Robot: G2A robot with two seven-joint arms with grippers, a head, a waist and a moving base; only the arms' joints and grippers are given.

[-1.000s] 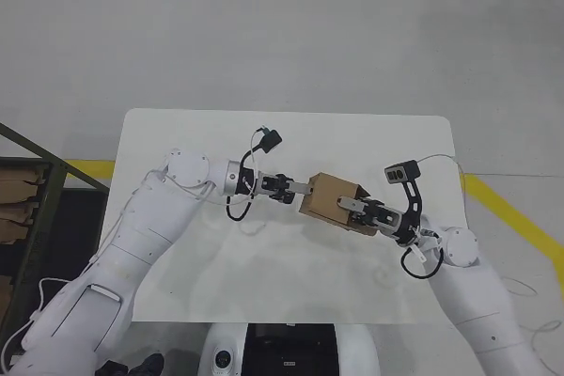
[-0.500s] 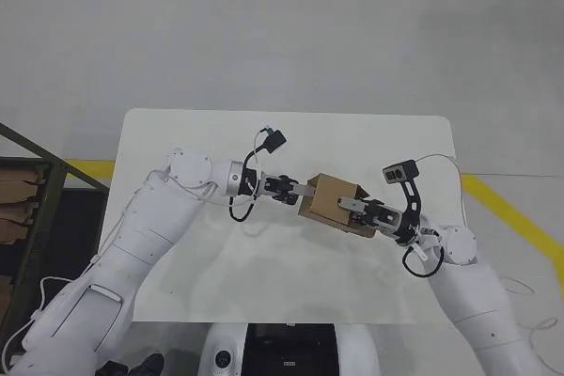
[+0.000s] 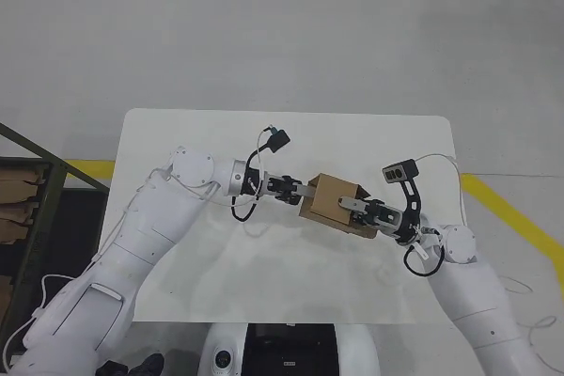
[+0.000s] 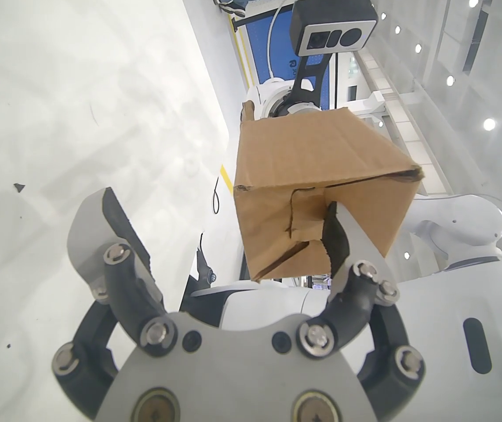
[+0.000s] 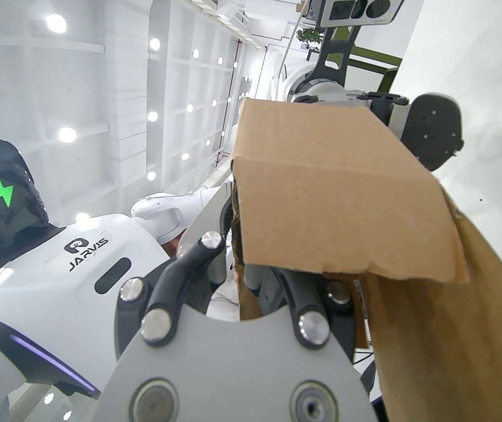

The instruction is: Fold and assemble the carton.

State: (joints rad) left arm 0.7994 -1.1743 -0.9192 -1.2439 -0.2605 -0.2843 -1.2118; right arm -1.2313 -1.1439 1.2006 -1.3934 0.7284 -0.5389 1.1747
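Two grippers, one carton (image 3: 325,191) over the table (image 3: 216,268) – my right gripper (image 3: 355,205) is clamped on its wall, my left gripper (image 4: 219,202) gapes wide, one fingertip (image 4: 338,223) touching the end face.

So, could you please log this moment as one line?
carton over table | right gripper shut on carton | left gripper open, one finger against end flap

A white table (image 3: 169,141) with rounded corners bears small dark specks (image 4: 18,187)
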